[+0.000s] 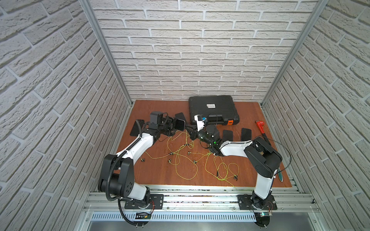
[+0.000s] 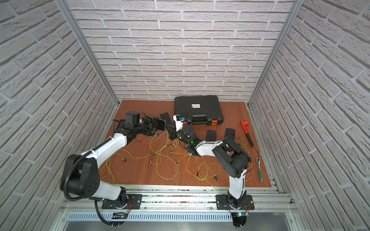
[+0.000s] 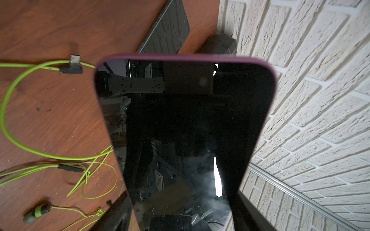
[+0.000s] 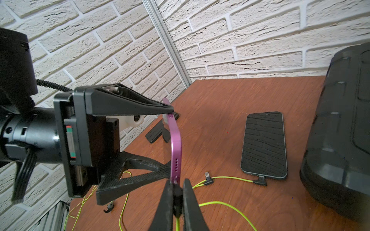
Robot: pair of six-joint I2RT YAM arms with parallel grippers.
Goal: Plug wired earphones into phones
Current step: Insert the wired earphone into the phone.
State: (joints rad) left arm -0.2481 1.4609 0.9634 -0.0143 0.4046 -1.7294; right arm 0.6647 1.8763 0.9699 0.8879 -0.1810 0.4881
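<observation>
The right gripper [image 4: 177, 185] is pinched almost fully closed on a small dark plug [image 4: 177, 192]. The plug's yellow-green cable [image 4: 177, 222] trails back between the fingers. At the fingertips the plug meets the bottom edge of a purple-edged phone [image 4: 176, 148], just past its row of small holes. Whether it is seated cannot be told.

Facing it, the left gripper [image 4: 170, 140] stands wide and clamps that phone across its width, one finger on each long side. It holds the phone on edge above the table [image 4: 220, 96].

Just past the right gripper's tips, a loose plug [image 4: 208, 179] lies on the wood. Beyond it a second phone [image 4: 264, 144] lies flat with an angled plug [image 4: 260, 181] at its end. The black case [image 4: 340, 130] sits beside this phone.

In a top view, tangled earphones [image 1: 180, 158] spread across the table below both grippers. Two more phones [image 1: 227, 135] lie behind the right gripper, alongside its arm. Another phone [image 1: 137, 128] lies behind the left gripper's wrist, and a red wrench [image 1: 260, 125] lies well apart from both.
</observation>
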